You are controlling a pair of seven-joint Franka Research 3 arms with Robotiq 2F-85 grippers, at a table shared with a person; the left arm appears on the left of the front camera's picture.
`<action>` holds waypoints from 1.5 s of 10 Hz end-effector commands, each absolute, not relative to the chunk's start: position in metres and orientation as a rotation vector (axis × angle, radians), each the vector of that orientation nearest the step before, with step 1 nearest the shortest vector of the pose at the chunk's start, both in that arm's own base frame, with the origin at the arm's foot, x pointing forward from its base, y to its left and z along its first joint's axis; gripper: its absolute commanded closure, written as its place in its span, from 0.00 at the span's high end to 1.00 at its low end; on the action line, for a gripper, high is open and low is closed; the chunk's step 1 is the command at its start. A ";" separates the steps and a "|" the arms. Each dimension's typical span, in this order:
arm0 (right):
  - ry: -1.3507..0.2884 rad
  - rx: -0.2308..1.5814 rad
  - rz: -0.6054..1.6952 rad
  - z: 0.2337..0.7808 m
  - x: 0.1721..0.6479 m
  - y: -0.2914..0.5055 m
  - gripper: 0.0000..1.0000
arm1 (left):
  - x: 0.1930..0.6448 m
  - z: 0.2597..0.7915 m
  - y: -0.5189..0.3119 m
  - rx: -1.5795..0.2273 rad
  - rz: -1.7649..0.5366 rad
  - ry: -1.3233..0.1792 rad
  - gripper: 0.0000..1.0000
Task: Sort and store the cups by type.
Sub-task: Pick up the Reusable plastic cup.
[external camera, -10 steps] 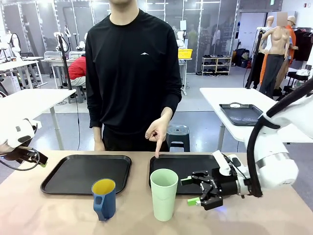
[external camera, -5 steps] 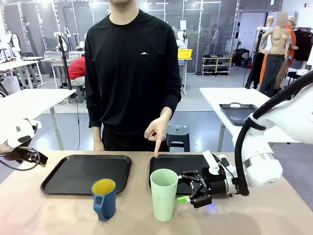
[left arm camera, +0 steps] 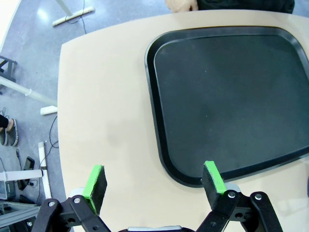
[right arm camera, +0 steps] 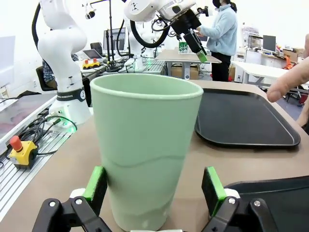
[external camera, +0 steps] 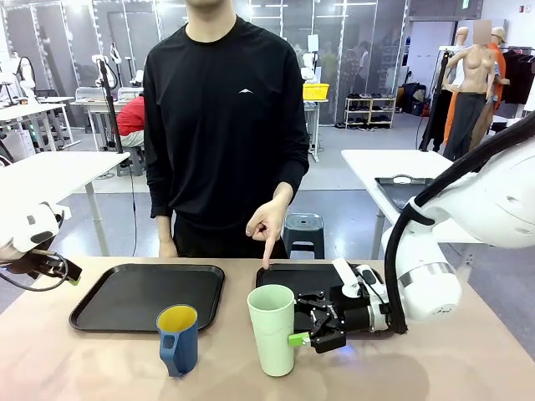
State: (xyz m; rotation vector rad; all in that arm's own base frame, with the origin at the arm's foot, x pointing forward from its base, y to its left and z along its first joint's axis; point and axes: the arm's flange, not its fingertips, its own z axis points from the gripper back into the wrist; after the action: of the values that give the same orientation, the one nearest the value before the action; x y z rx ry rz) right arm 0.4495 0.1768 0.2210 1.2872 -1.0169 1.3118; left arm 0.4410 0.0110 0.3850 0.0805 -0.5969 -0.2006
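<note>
The pale green tumbler (external camera: 272,330) stands on the table in front of the right tray (external camera: 330,277). My right gripper (external camera: 303,323) reaches in from the right, lying level, open, with its fingers on either side of the tumbler's lower half. In the right wrist view the tumbler (right arm camera: 145,150) stands between the green pads (right arm camera: 96,182), close to the left one, with a gap at the right one. The blue mug (external camera: 178,338), yellow inside, stands to the tumbler's left. My left gripper (left arm camera: 154,179) hangs open over the table's left end beside the left tray (left arm camera: 231,96).
A person stands at the far side, and one hand (external camera: 267,225) points a finger down at the right tray's far-left corner. The left tray (external camera: 146,296) holds nothing. A yellow stop button (right arm camera: 21,150) and cables lie beyond the table edge.
My right gripper has slid left along the table until its fingers straddle the tumbler. The tumbler has shifted slightly left. The left arm and the person's hand have held still.
</note>
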 end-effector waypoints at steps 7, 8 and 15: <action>-0.960 1.370 1.326 0.212 0.441 0.203 1.00 | 0.441 0.385 0.013 0.081 -0.197 -0.596 1.00; -0.950 1.376 1.331 0.210 0.440 0.206 1.00 | 0.441 0.385 0.013 0.081 -0.197 -0.596 1.00; -0.921 1.389 1.356 0.203 0.436 0.217 1.00 | 0.441 0.385 0.013 0.081 -0.197 -0.596 1.00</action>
State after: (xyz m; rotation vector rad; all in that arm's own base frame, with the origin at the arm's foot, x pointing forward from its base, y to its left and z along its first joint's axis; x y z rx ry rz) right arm 0.4311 0.2135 0.2025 1.3845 -0.9420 1.3403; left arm 0.4410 0.0110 0.3850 0.0805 -0.5969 -0.2006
